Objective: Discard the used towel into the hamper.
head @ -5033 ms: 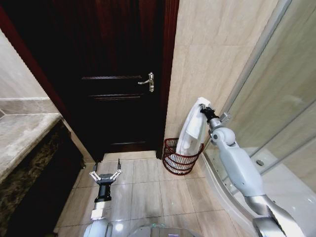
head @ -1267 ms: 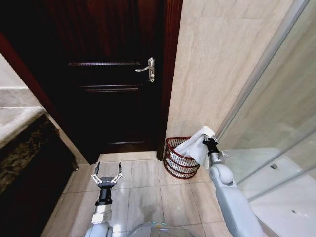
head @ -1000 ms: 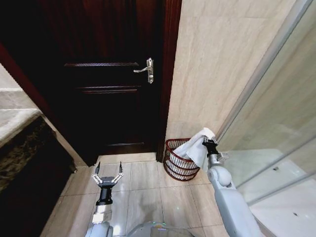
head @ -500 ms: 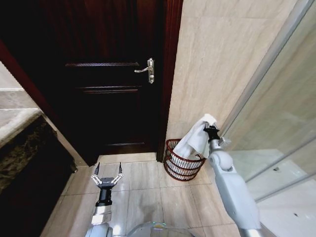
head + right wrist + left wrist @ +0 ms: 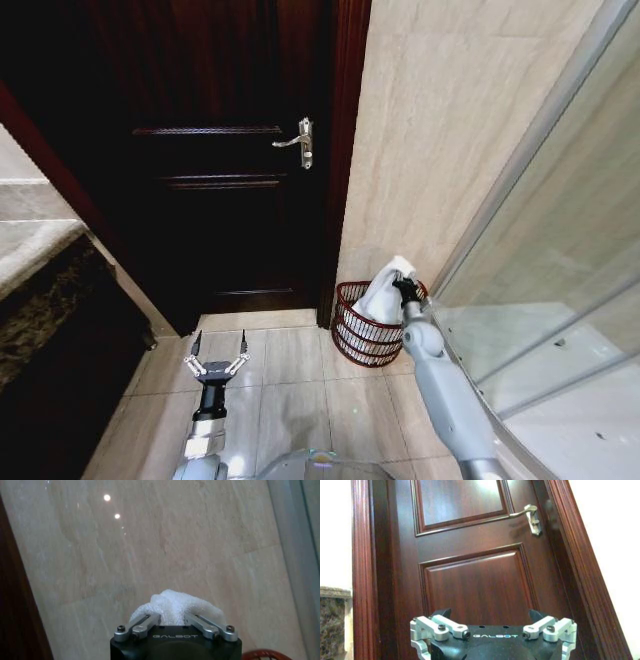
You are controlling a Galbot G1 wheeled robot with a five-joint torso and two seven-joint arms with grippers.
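Left gripper point(image 5: 217, 352) idle low over the floor tiles point(image 5: 290, 390), fingers spread open. Right gripper point(image 5: 404, 286) pinches the white towel point(image 5: 382, 295) over the hamper point(image 5: 366, 325); towel hangs lengthwise downward, lower end hidden inside the hamper.

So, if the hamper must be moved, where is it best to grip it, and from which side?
Probably the hamper's top rim on its door-facing side, from above. The open woven bars give a hold there. The white towel and the right gripper occupy the wall side. The left gripper is open, low over the floor.
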